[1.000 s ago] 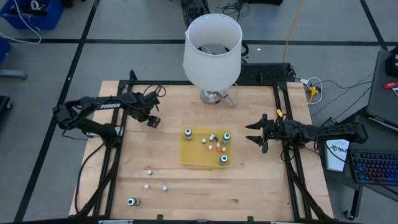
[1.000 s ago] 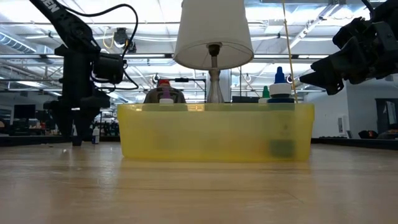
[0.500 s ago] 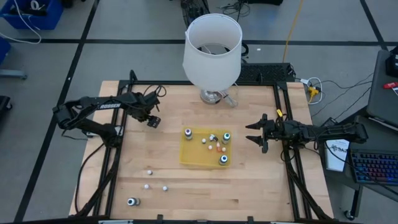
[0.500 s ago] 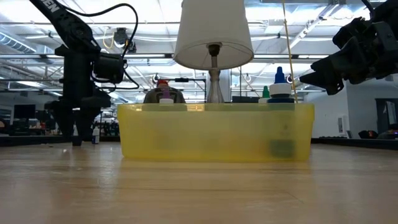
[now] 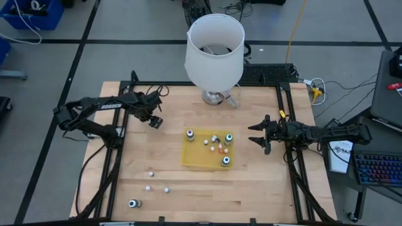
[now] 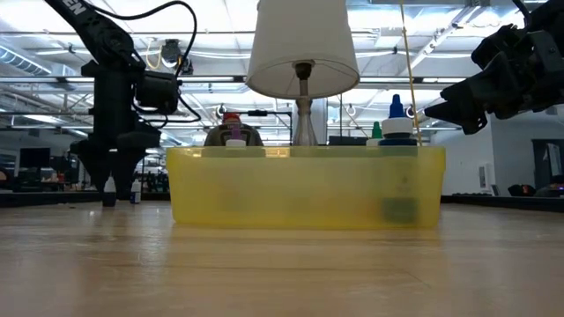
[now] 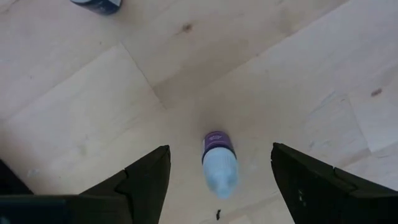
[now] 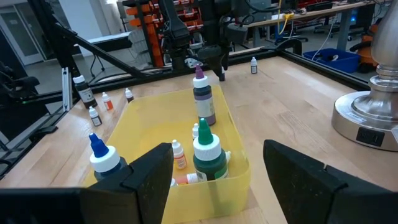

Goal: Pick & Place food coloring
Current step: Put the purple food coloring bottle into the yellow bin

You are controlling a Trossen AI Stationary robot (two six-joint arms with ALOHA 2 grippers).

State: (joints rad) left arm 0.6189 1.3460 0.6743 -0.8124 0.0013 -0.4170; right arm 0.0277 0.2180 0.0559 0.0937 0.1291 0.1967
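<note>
- While the left gripper (image 5: 154, 122) hangs in the upper left of the high view, its fingers (image 7: 144, 183) stand spread and hold nothing.
- Between those fingers in the left wrist view, a small purple bottle with a whitish cap (image 7: 218, 163) stands upright on the table (image 5: 163, 188), untouched by either finger.
- In the lower left of the high view, three tiny loose bottles (image 5: 149, 187) sit near each other on the wood, and a dark bottle with a white-teal top (image 5: 132, 203) stands below them near the table's front edge.
- At the centre of the high view, the yellow tray (image 5: 191, 159) holds several food coloring bottles: a purple-topped one (image 8: 202, 99), a green one (image 8: 209, 157), a blue-capped one (image 8: 106, 160), and small ones with white caps (image 8: 179, 155).
- Above the tray in the high view, a white lamp (image 5: 214, 49) stands at the table's far edge.
- At the right of the high view, the right gripper (image 5: 257, 136) is just beside the tray's right side, its jaws parted and empty, pointing toward the tray.
</note>
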